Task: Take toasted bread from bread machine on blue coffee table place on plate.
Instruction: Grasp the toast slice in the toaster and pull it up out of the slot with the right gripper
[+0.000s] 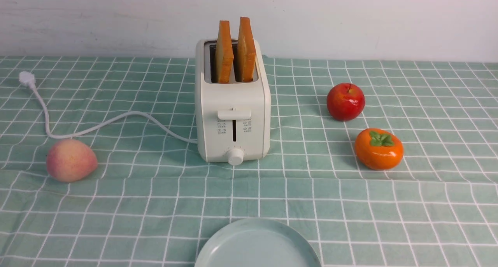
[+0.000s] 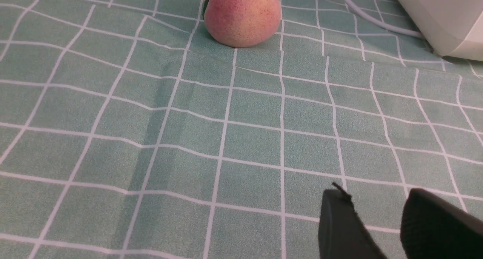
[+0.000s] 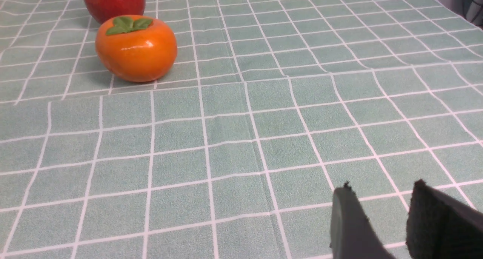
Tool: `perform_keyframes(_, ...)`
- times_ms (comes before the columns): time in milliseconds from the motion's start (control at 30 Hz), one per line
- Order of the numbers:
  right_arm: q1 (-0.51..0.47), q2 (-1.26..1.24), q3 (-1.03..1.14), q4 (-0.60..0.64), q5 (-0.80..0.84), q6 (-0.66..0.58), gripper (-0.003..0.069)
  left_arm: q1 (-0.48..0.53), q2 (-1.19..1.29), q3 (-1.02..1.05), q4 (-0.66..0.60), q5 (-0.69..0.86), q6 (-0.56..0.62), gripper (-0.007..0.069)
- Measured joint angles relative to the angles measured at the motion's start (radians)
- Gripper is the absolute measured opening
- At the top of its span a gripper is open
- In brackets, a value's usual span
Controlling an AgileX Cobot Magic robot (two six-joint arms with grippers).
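Note:
Two slices of toasted bread (image 1: 225,52) (image 1: 246,50) stand upright in the slots of the cream-white bread machine (image 1: 233,115) at the middle of the mint-green gridded table (image 1: 155,204). The pale blue-green plate (image 1: 256,245) lies at the near edge, in front of the bread machine. Neither arm shows in the front view. My left gripper (image 2: 373,202) is open and empty over bare cloth, with a corner of the bread machine (image 2: 441,17) ahead of it. My right gripper (image 3: 379,193) is open and empty over bare cloth.
A pink-yellow peach (image 1: 71,160) lies left of the bread machine, also in the left wrist view (image 2: 242,15). The white power cord (image 1: 97,125) runs left to its plug (image 1: 26,78). A red apple (image 1: 345,101) and an orange persimmon (image 1: 378,148) lie on the right; both show in the right wrist view (image 3: 113,2) (image 3: 136,49).

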Motion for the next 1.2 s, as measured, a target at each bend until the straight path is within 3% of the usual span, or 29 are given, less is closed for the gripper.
perform_keyframes(900, 0.0, 0.0, 0.0, -0.021, 0.004, 0.0, 0.024, 0.0, 0.0, 0.0, 0.001, -0.002, 0.0, 0.0238)
perform_keyframes(1200, 0.0, 0.0, 0.007, -0.093, -0.048, 0.0, 0.024, 0.0, 0.0, 0.0, -0.048, -0.062, 0.0, 0.0238)
